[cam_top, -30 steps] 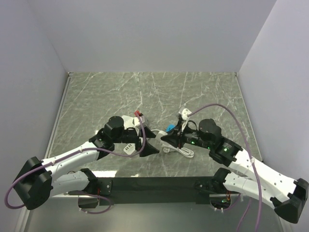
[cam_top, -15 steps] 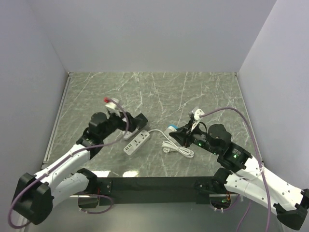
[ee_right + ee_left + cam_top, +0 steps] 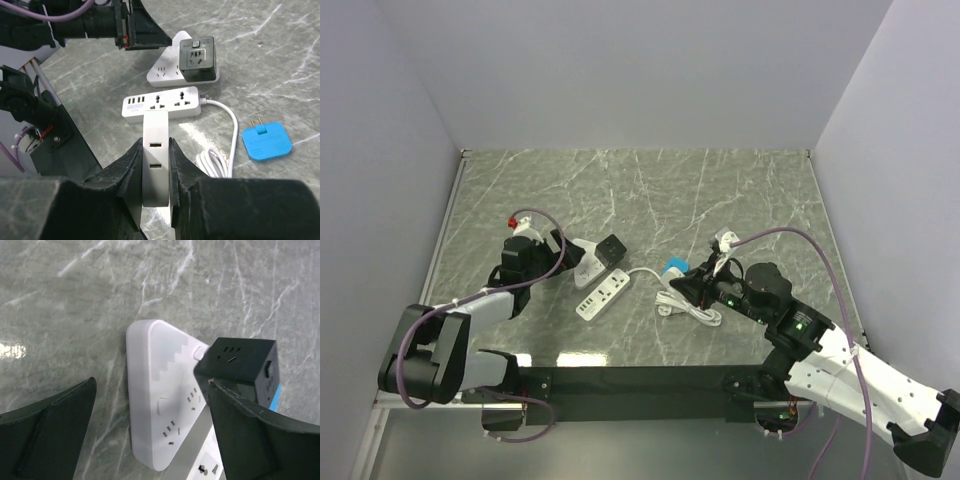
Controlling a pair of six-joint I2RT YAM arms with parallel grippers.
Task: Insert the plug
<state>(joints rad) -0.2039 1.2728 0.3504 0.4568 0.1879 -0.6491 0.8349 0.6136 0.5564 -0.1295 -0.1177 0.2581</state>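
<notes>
Right claw [image 3: 156, 146]: clamped shut on the white charger plug [image 3: 156, 172]. It is a slim block, pinched on its two long sides and standing up between my fingers. Two small dark slots show on the face toward my wrist camera, one above the other. The plug hangs over the green marble table [image 3: 740, 190], to the right of the power strip [image 3: 162, 103] and apart from it.

Power strip: white, lying flat, two sockets facing up. There is a row of small ports at the end toward my left arm, with a dark label strip beside them, too small to read. Its cable [image 3: 221, 150] leaves the other end and runs into a loose coil beside my right claw.

Blue adapter [image 3: 266, 142]: flat on the table beyond the cable, two brass pins pointing away. A faint raised mark on its face is unreadable.

Left claw [image 3: 151, 390]: fingers spread wide, nothing between them, poised over a white three-cornered socket block [image 3: 160, 405]. A black cube socket [image 3: 242, 365] overlaps that block's corner. I cannot tell whether it is plugged in or only resting there.
</notes>
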